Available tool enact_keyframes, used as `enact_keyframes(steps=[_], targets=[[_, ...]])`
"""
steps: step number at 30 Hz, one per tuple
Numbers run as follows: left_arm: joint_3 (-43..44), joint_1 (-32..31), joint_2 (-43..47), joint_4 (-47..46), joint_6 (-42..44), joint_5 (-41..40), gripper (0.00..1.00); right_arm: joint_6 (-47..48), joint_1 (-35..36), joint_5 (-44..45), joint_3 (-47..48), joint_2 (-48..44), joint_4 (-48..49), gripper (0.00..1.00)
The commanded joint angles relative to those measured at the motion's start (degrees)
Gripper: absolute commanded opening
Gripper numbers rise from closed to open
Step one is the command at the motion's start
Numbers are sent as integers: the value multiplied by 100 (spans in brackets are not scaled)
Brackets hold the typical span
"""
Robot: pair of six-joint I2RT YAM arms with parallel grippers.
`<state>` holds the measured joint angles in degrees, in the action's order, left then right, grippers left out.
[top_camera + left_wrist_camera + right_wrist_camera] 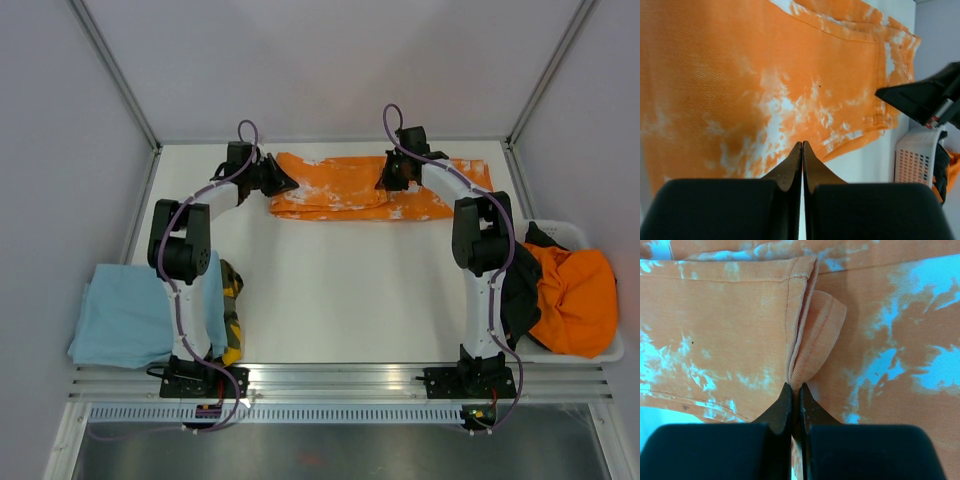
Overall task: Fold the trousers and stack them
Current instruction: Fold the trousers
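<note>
The orange trousers [340, 195] lie flat at the far side of the tabletop [340, 290]. The right tool [796, 390] pinches a fold of them. The left tool [802, 147] is squeezed tight at their left end. It holds no cloth.

Even, bright, shadow-soft light; the left tool [802, 150] and right tool [795, 390] blur close up.
</note>
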<state>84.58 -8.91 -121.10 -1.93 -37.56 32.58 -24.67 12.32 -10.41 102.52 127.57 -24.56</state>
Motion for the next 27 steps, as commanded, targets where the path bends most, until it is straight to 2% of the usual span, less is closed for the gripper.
enact_keyframes(steps=[1,3,12,20,23,24,25,26,27], targets=[[69,3,-396,26,-436,-611,2,190,-1,-5,40,31,-5,0],[-2,20,-493,35,-541,-735,2,225,-10,91,14,-21,-58,0],[191,91,-1161,-97,-753,-375,2,199,-230,13,-118,-118,-58,0],[191,170,-829,-35,-542,-322,2,375,-230,-303,22,207,-295,0],[313,188,-652,9,-366,-51,2,576,-247,-260,425,277,-689,12],[488,196,-582,35,-349,89,3,638,-265,-224,879,330,-917,30],[603,214,-538,70,-331,239,4,778,-291,-207,1197,374,-1119,41],[726,214,-494,157,-270,475,6,866,-326,-207,1513,409,-1617,59],[979,223,-389,254,-217,556,8,928,-405,-172,2152,435,-1866,64]])
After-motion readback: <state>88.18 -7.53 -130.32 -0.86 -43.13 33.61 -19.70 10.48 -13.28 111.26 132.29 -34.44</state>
